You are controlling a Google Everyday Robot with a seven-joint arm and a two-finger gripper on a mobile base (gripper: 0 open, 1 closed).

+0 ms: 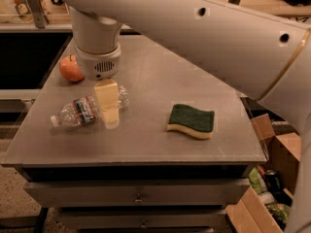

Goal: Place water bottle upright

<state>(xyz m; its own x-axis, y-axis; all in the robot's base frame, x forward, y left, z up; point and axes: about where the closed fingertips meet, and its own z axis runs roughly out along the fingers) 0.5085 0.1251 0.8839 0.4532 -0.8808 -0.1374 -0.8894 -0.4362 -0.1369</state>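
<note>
The water bottle (pixel 80 110) lies on its side on the grey table (pixel 146 144), its white cap pointing left toward the table's left edge and its label band near the middle. My gripper (pixel 108 106) hangs from the white arm directly over the bottle's right half. Its pale finger (pixel 107 102) points down across the bottle's body and hides part of it.
A red apple (pixel 71 68) sits at the table's far left, just behind the gripper. A green and yellow sponge (pixel 191 121) lies to the right of the bottle. Cardboard boxes with clutter (pixel 269 178) stand on the floor at the right. Drawers run below the table front.
</note>
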